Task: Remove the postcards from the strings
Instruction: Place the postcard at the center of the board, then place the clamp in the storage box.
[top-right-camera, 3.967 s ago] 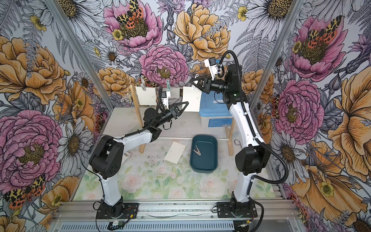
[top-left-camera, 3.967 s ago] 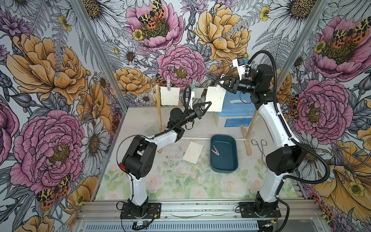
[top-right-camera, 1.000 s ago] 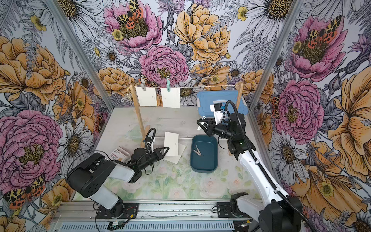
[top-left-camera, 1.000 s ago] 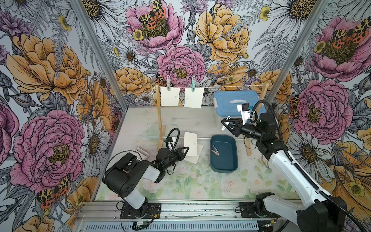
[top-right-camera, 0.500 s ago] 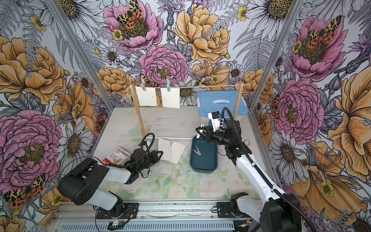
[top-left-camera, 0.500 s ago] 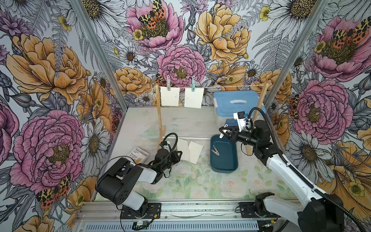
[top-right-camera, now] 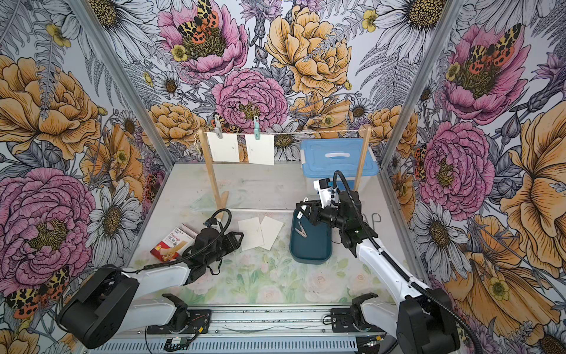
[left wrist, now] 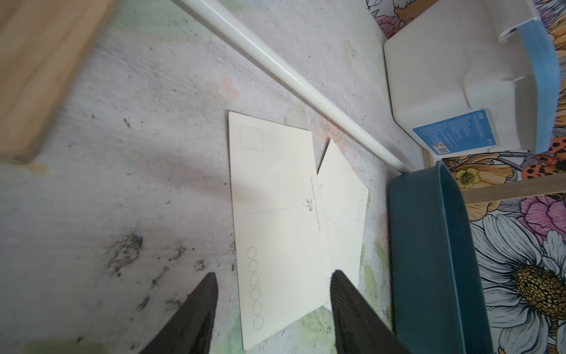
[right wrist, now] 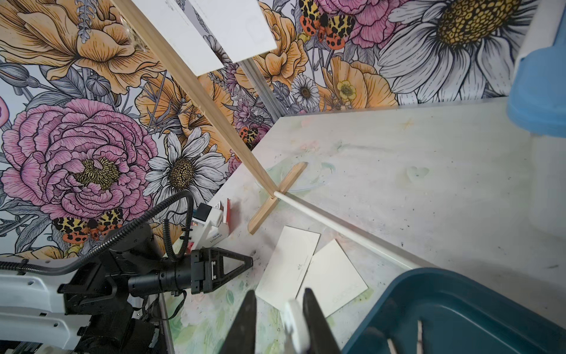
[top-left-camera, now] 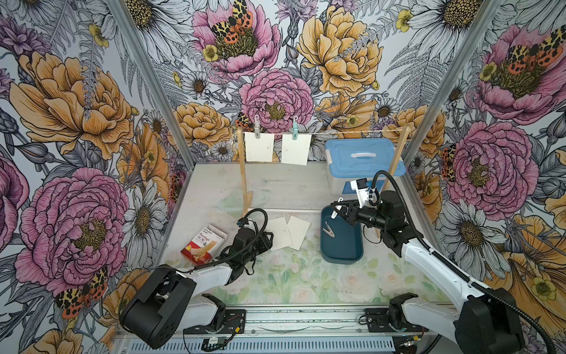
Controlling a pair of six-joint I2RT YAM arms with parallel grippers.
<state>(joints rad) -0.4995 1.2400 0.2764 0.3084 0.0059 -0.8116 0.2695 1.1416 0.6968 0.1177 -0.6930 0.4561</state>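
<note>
The postcards (top-left-camera: pixel 259 147) look thin, light and pliable, so pinch a free lower corner; two hang pegged to the string (top-left-camera: pixel 352 134), two lie on the bench (top-left-camera: pixel 291 184); left gripper (left wrist: pixel 274 275) jaws released; right gripper (right wrist: pixel 279 292) jaws clenched on a white peg (right wrist: pixel 295 318)

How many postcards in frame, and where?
4. Two hang pegged on the string: first postcard, second postcard. Two overlap on the table beside the teal tray: third postcard, fourth postcard. None seems hidden.
</note>
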